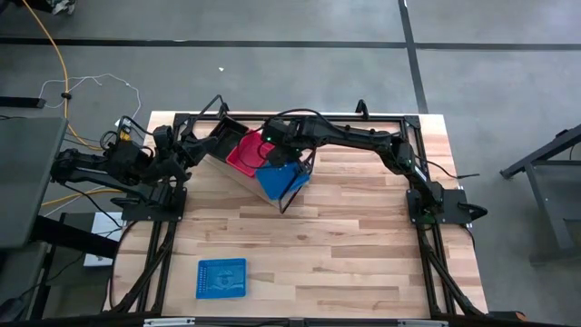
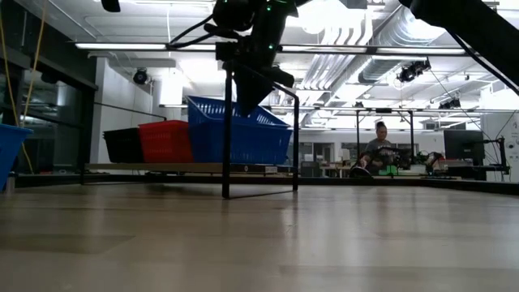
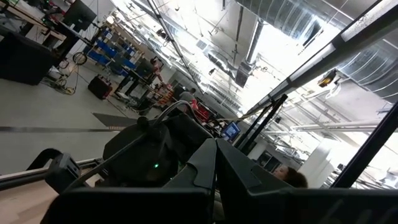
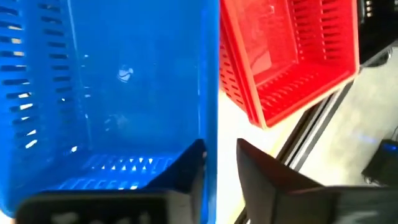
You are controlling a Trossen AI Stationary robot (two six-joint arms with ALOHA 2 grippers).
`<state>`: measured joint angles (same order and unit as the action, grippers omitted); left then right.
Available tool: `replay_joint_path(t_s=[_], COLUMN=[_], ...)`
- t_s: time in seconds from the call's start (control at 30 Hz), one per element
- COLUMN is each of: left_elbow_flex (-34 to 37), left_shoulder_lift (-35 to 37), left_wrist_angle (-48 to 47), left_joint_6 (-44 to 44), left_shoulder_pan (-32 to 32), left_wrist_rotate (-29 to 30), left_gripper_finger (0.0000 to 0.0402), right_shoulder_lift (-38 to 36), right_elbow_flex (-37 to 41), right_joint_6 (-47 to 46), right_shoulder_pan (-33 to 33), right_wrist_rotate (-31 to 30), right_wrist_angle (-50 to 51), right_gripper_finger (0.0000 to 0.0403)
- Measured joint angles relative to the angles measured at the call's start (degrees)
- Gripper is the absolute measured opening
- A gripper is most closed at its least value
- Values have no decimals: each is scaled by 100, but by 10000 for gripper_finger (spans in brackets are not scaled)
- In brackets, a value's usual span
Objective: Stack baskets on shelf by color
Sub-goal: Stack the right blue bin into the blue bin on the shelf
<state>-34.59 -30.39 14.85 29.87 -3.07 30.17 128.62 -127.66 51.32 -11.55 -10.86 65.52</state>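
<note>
On the light-wood shelf point(image 1: 221, 167) at the table's far middle, a black basket point(image 1: 227, 133), a red basket point(image 1: 241, 153) and a blue basket point(image 1: 280, 180) stand in a row, the blue one at the shelf's black-framed end point(image 2: 259, 138). My right gripper point(image 4: 221, 165) points down over the blue basket's wall on the side facing the red basket, open, with one finger inside and one outside. My left gripper point(image 3: 214, 168) is shut and held off the table at its left side, holding nothing. My right gripper straddles the blue basket's side wall point(image 4: 211, 118) from above, one finger point(image 4: 189, 168) inside the basket and the other point(image 4: 267, 171) outside. A gap shows beside the outer finger. I cannot tell whether the inner finger touches the wall. The basket rests on the shelf.
Another blue basket point(image 1: 222, 278) stands upright on the table near its front left, also seen at the low view's left edge point(image 2: 11, 154). Bare wood lies between it and the shelf. A person point(image 2: 378, 151) sits in the room beyond the table.
</note>
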Motion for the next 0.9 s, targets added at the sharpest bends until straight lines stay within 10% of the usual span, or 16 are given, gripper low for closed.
replay_joint_path(t_s=[0.3,0.9], left_elbow_flex=[0,0], left_shoulder_lift=[0,1], left_wrist_angle=[-4,-158], left_joint_6=[-2,-7], left_shoulder_pan=[0,4], left_wrist_rotate=[0,31], left_gripper_finger=[0,0], right_shoulder_lift=[2,-888], right_elbow_flex=[-297,-651], right_joint_6=[-321,-2307], right_shoulder_pan=[76,-338], right_wrist_rotate=[-82,1143], right_wrist_angle=[24,451], right_gripper_finger=[163,169])
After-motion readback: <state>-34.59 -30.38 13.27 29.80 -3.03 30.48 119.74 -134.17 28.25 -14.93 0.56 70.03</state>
